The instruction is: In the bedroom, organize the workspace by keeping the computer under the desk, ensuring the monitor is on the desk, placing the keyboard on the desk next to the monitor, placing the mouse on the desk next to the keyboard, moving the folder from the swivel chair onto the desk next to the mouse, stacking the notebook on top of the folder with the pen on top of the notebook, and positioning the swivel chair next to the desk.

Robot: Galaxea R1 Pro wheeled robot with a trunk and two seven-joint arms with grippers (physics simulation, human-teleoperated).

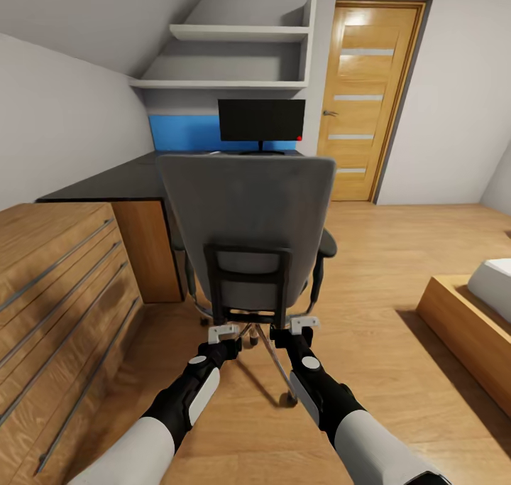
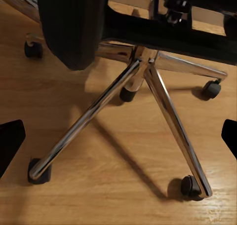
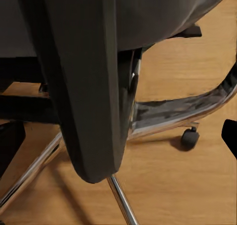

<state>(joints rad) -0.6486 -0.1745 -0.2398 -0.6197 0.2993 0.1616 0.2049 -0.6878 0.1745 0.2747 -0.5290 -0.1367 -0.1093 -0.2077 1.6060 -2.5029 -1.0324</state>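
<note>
Both grippers, left (image 1: 224,332) and right (image 1: 304,323), spread, sit low behind the swivel chair (image 1: 248,222). Step: positioning chair at the table (image 1: 106,183). Next probably a steady, even push.

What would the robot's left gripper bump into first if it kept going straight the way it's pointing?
Probably the swivel chair. The left gripper points at its lower back frame, and its wrist camera looks onto the chrome base over the floor.

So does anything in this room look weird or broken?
Nothing looks broken, spilled or tipped. The swivel chair stands upright, its back to the camera, before the desk, and the monitor sits straight on the desk. Both grippers, left and right, are at the chair's back.
</note>
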